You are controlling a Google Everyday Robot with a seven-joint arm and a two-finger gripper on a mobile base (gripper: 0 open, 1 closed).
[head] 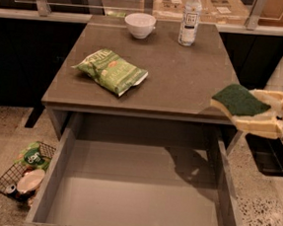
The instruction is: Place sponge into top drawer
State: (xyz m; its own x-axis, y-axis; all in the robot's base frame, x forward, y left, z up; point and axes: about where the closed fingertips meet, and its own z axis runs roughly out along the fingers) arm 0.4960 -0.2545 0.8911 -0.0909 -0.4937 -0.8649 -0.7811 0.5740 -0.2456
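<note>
The sponge (237,100), dark green on top with a yellow foam body, is held in my gripper (258,111) at the right, just past the table's front right corner and above the drawer's right wall. The cream fingers (264,126) close on the sponge from behind and below. The top drawer (68,158) is pulled out wide open below the table front, grey, with a flat bare bottom. The sponge's shadow falls on the drawer's right inner part.
On the grey table (183,84) lie a green snack bag (110,71), a white bowl (140,24) and a clear water bottle (190,17) at the back. A wire basket (23,176) with rubbish stands on the floor at the left of the drawer.
</note>
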